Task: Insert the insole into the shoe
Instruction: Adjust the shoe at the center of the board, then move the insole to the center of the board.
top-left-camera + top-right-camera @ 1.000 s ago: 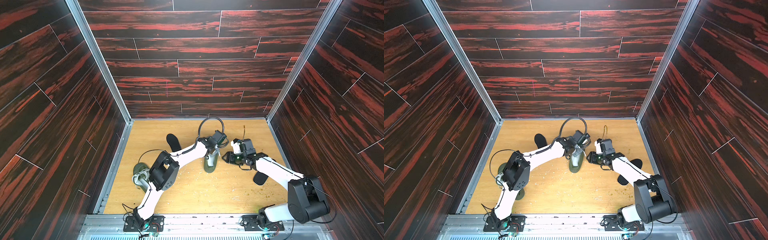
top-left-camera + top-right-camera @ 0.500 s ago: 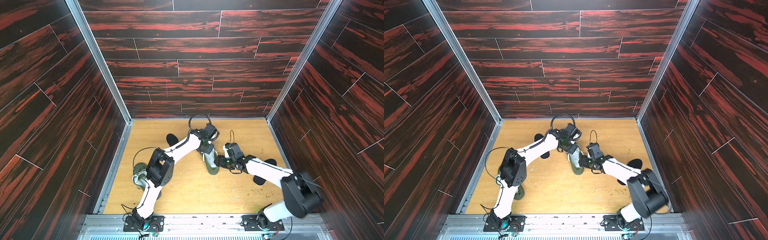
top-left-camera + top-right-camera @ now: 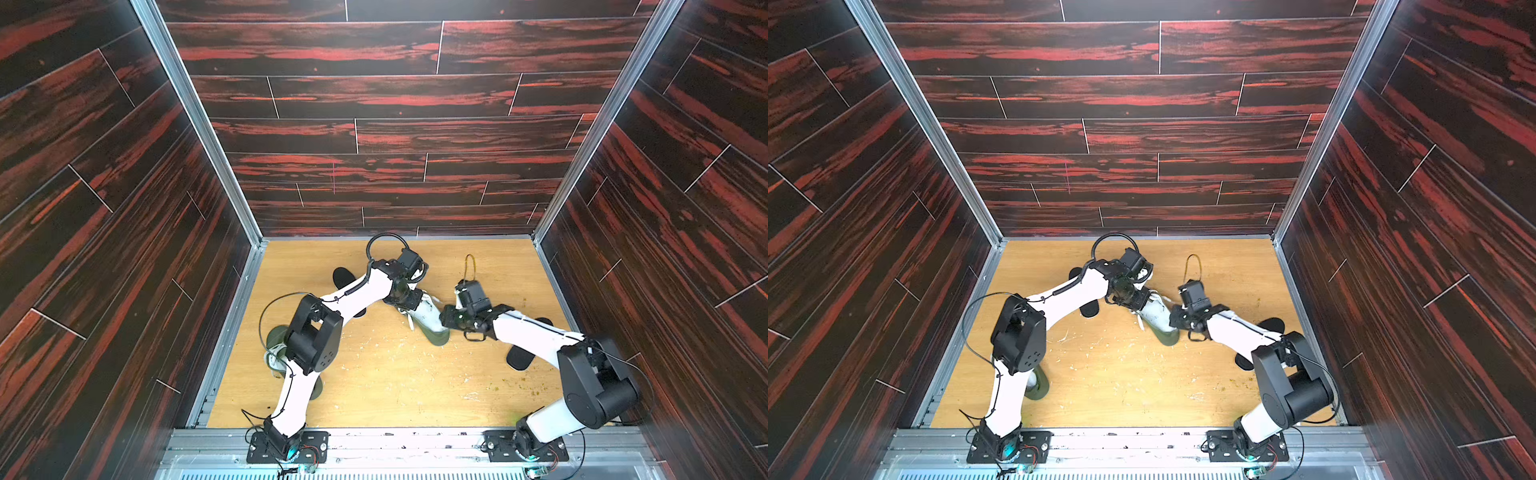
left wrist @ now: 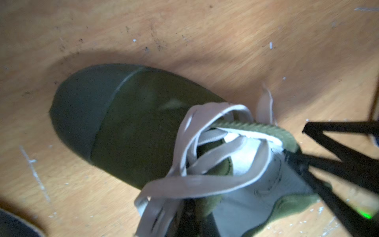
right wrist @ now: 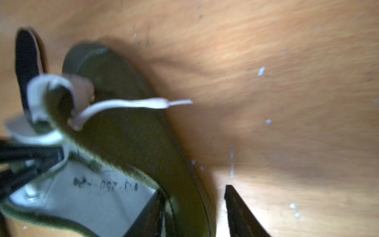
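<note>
Dark red plank walls [image 3: 374, 104] close in a pale wooden floor [image 3: 395, 386]. The left arm [image 3: 357, 295] and right arm [image 3: 528, 332] reach in and meet at the middle of the floor, over a green shoe [image 3: 430, 322] with a pale lining. A second green shoe [image 3: 276, 336] sits near the left arm's base, mostly hidden by the arm.

The left gripper [image 3: 413, 301] is clenched on the shoe's opening, next to the laces [image 4: 205, 143]. The right gripper [image 3: 445, 319] stands with its jaws apart, straddling the shoe's side wall. In the right wrist view one finger [image 5: 147, 215] is inside the shoe. The other finger [image 5: 242, 211] is outside, and a strip of bare floor shows between it and the sole.

Neither gripper holds an insole. One black insole [image 3: 519, 358] lies flat on the floor partly under the right forearm, well apart from the right gripper's fingertips and on the side toward the arm's base. Another black insole [image 3: 343, 275] lies partly under the left forearm, apart from the left gripper. Both show in both top views.
</note>
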